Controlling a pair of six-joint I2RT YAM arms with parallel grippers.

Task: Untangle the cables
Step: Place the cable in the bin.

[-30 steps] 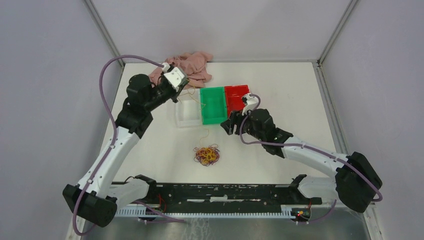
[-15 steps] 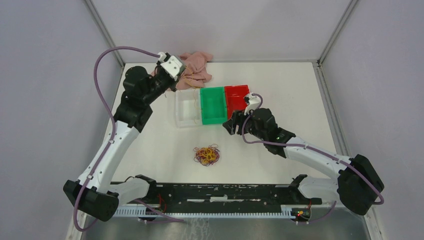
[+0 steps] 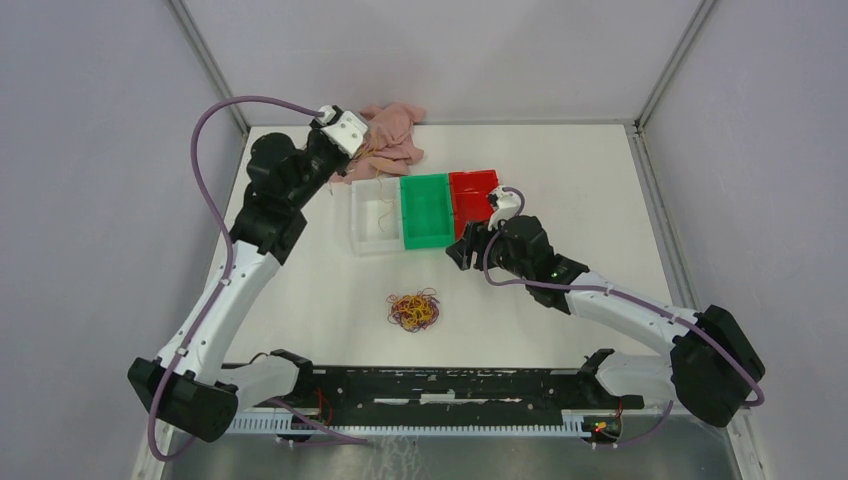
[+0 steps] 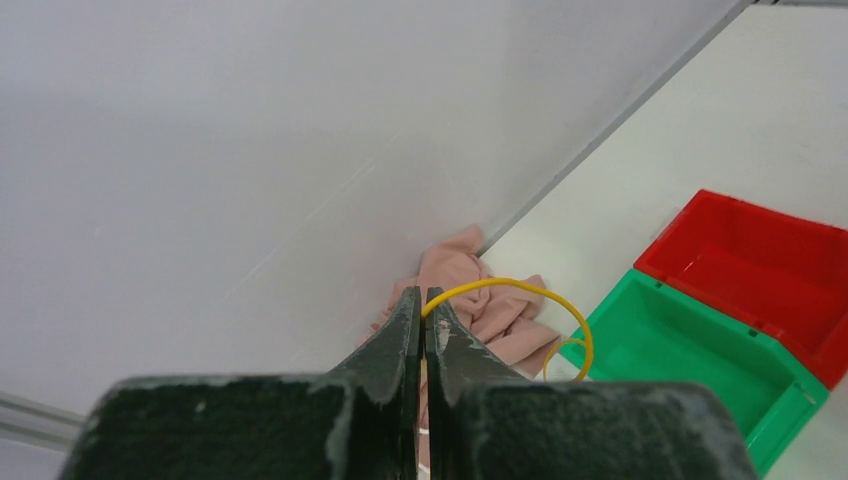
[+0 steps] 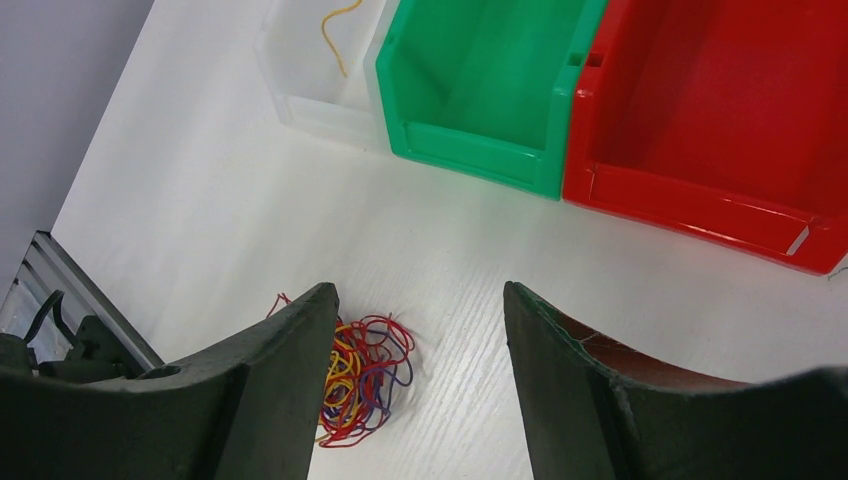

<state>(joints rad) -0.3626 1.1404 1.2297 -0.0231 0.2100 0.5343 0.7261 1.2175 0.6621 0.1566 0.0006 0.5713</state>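
left tool (image 4: 421, 297) lifted yellow cable (image 4: 584, 335) higher

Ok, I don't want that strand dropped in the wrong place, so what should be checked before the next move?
1. Left claw shut on thin yellow cable: ok.
2. Cable's lower end in clear plastic bin: ok.
3. Cable separate from multicoloured cable tangle: ok.
4. Right claw open, empty: ok.
5. Cable clear of pink cloth: cannot tell.
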